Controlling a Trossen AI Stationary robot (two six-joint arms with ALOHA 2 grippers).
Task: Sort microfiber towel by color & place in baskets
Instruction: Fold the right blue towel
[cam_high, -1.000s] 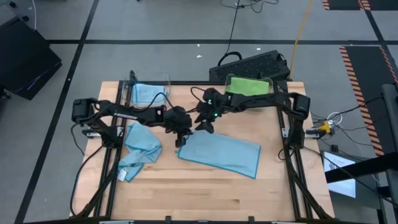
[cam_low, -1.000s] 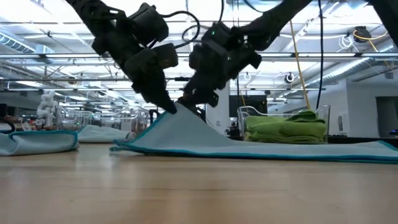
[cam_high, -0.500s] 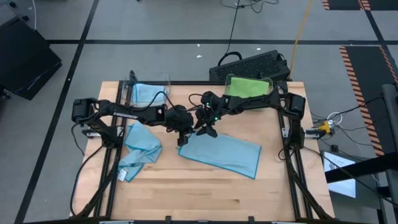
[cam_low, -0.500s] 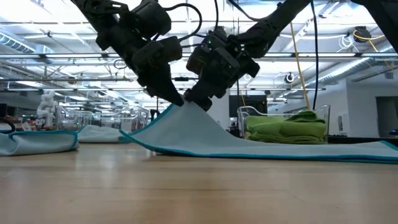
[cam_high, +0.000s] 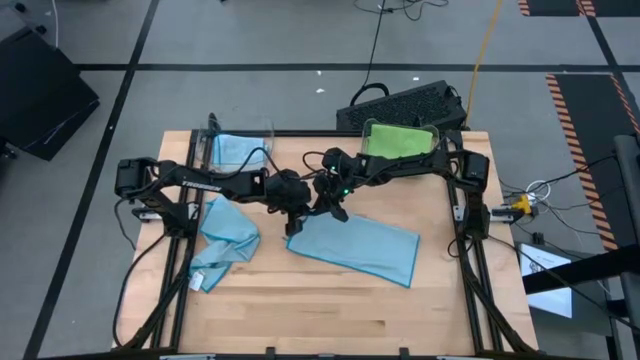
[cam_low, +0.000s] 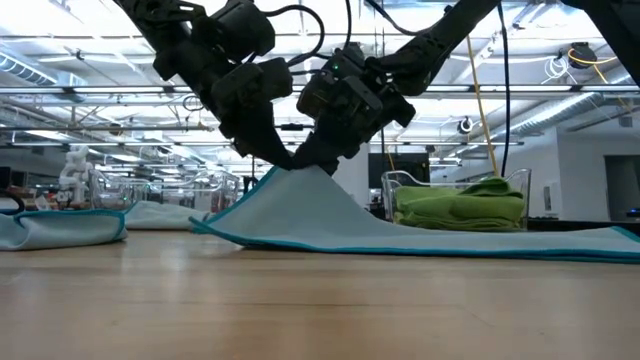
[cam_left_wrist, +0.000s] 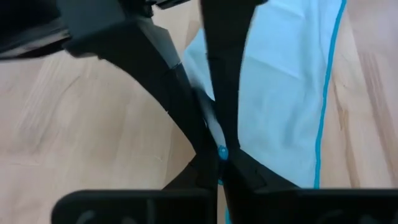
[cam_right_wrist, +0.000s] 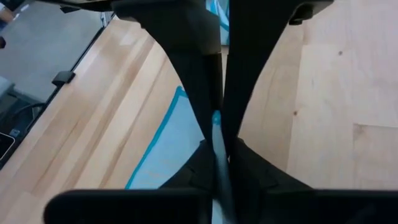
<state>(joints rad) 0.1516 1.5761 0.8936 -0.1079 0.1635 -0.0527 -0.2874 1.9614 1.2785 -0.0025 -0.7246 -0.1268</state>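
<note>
A light blue towel (cam_high: 360, 248) with a teal hem lies spread on the middle of the wooden table, its left end raised into a peak (cam_low: 300, 180). My left gripper (cam_high: 292, 220) and my right gripper (cam_high: 332, 207) meet at that peak, both shut on the cloth. A second blue towel (cam_high: 225, 240) lies crumpled at the left. The left clear basket (cam_high: 215, 135) holds a blue towel (cam_high: 237, 150). The right basket (cam_high: 436, 130) holds a green towel (cam_high: 398, 138). My left gripper pinches the spread towel's left end at its hem (cam_left_wrist: 214, 132) between its two fingers, slanting down from the table's left. That end is lifted off the table; the rest slopes down to the wood. My right gripper pinches the same raised end by its edge (cam_right_wrist: 217, 134), close beside my left gripper, slanting down from the far right. The cloth runs from the peak down to the flat part (cam_low: 480, 240) on the table.
A black case (cam_high: 400, 103) lies on the floor beyond the table's far edge. Bare wood stretches along the table's near side (cam_high: 330, 320). Black frame rails (cam_high: 470, 260) run along both side edges.
My right gripper has come down toward my left gripper, rolled, and shut on the towel's raised end. The peak stands a little higher and farther right than before, and the hem below it has come off the table.
</note>
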